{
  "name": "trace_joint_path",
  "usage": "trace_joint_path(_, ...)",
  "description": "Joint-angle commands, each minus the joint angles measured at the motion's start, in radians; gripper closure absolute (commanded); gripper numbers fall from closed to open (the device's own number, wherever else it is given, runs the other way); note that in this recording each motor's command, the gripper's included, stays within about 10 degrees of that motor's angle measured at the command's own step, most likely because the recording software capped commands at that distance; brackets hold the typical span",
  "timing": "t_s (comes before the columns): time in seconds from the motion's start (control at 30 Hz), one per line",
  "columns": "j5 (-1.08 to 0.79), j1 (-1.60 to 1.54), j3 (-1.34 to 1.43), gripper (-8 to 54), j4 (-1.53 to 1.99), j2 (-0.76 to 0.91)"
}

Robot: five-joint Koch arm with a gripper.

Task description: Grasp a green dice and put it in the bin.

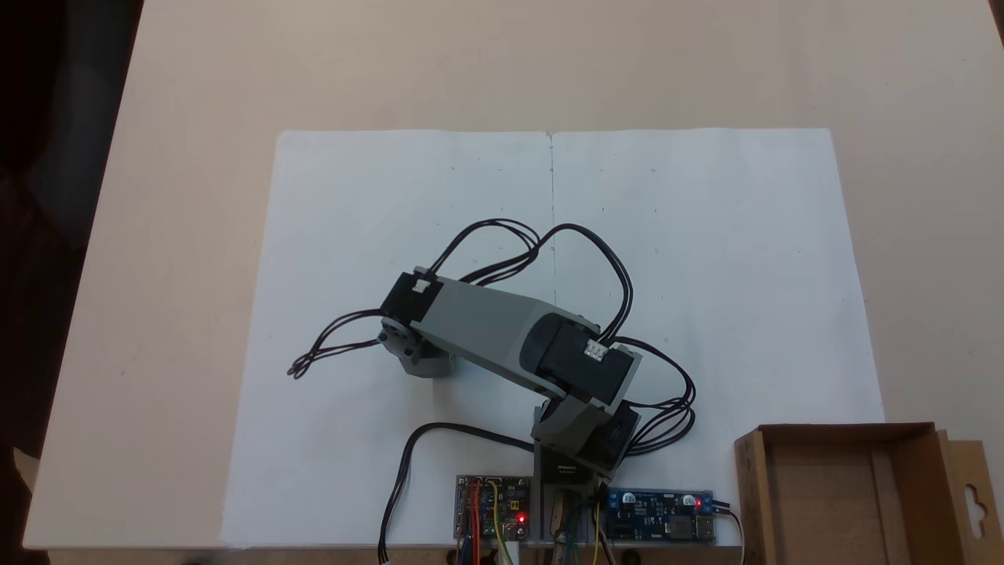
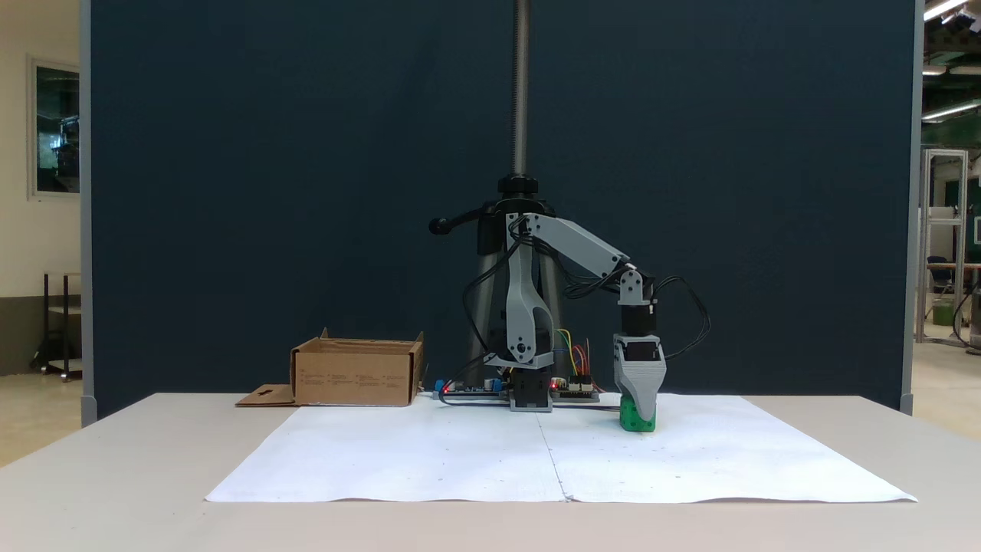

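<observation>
Look at the side-on fixed view first: your fingers (image 2: 642,410) point straight down over the white paper (image 2: 460,452), and the green dice (image 2: 638,420) sits on the paper right at their tips, its upper part hidden behind the grey finger you can see. That is the relation the next move turns on: the dice lies directly under and between the fingers rather than off to a side, and being a cube it has no long axis to line up with. It looks to rest on the paper, not lifted. Whether the fingers are clamped on it or merely straddling it you cannot tell, because one finger stands in front of the other and only a single tip shows. The cardboard box (image 2: 356,374) stands at the far edge of the bench (image 2: 115,475), well apart from the dice and on the other side of the arm's base (image 2: 530,395) in this view, so the carry will have to swing across the base. The top-down fixed view gives you what the side view lacks: the open inside of the box (image 1: 831,486) at the lower right, beside the circuit boards (image 1: 661,514). There the arm's forearm (image 1: 486,329) covers the fingers and the dice, so it cannot settle the grip.
</observation>
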Motion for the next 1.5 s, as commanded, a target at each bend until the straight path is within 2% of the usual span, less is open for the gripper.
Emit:
trace_joint_path(0.0, 0.067, -0.017, -0.018, 3.3, -0.043, 0.009)
trace_joint_path(1.47, 0.008, -0.009, 0.032, 4.1, -0.049, -0.048)
